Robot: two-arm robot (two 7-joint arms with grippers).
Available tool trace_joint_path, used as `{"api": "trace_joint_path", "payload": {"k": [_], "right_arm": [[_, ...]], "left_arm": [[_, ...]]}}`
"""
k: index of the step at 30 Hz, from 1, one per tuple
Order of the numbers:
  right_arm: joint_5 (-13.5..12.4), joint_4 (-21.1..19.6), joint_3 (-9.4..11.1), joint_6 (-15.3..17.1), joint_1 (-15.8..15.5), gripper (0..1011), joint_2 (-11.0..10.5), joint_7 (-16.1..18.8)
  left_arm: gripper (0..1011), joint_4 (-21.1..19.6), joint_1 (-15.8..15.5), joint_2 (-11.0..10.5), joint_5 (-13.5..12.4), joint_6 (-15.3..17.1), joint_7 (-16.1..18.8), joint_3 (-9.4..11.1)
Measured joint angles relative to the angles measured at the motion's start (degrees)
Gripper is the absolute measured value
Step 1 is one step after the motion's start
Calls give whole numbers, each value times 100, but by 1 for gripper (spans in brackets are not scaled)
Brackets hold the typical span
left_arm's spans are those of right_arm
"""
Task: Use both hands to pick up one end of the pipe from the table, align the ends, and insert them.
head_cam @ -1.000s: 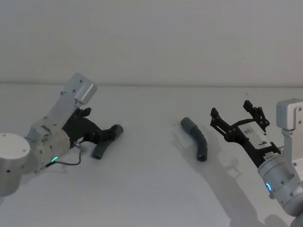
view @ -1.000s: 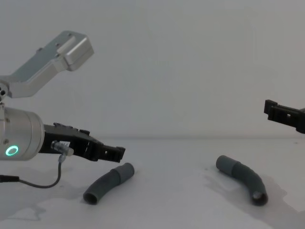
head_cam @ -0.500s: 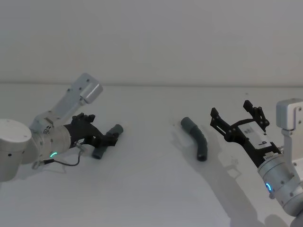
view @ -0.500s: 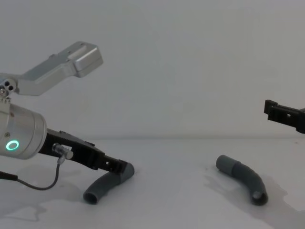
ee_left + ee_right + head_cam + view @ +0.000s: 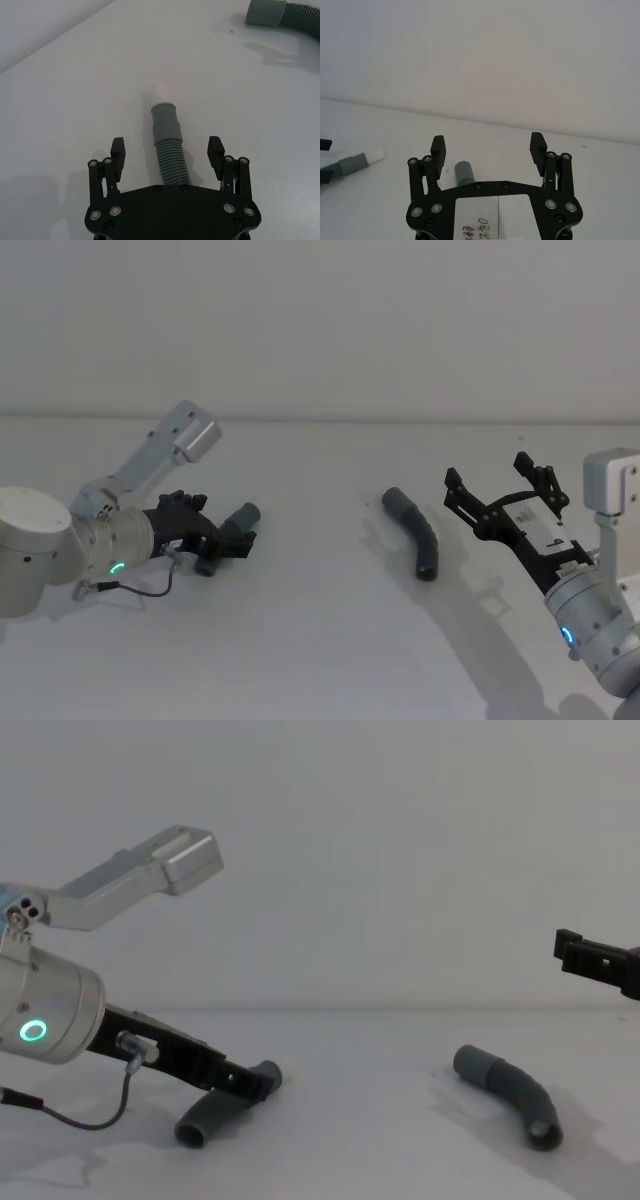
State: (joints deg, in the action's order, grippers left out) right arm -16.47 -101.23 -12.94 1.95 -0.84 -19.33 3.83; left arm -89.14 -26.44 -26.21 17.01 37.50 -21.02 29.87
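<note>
1. Head view: left gripper [image 5: 232, 540] was low on the table [image 5: 320, 640], at the left pipe piece [image 5: 245, 513]; the right pipe piece [image 5: 418, 538] lay well apart from it, near the right gripper [image 5: 498, 482], which hung above the table
2. Left wrist view: the left gripper's fingers [image 5: 118, 150] stood wide open on either side of that piece's ribbed middle, touching neither side; its white tip [image 5: 161, 94] pointed away from the gripper
3. Right wrist view: the right gripper was wide open and held nothing; a grey cuff [image 5: 464, 173] showed beyond its fingers
4. Chest view: the left gripper reached down to the left pipe piece on the table; the right gripper hung raised at the right edge
</note>
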Motion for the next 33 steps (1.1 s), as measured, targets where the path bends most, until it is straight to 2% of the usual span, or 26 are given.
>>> {"api": "trace_joint_path", "payload": {"k": [14,33], "right_arm": [[0,0,0,0,0,1001,0,0],[0,0,0,0,0,1001,0,0]], "left_arm": [[1001,304,-99,188,-25,16,-63,11],[1001,496,-183,345,-116,71,-63,-32]]}}
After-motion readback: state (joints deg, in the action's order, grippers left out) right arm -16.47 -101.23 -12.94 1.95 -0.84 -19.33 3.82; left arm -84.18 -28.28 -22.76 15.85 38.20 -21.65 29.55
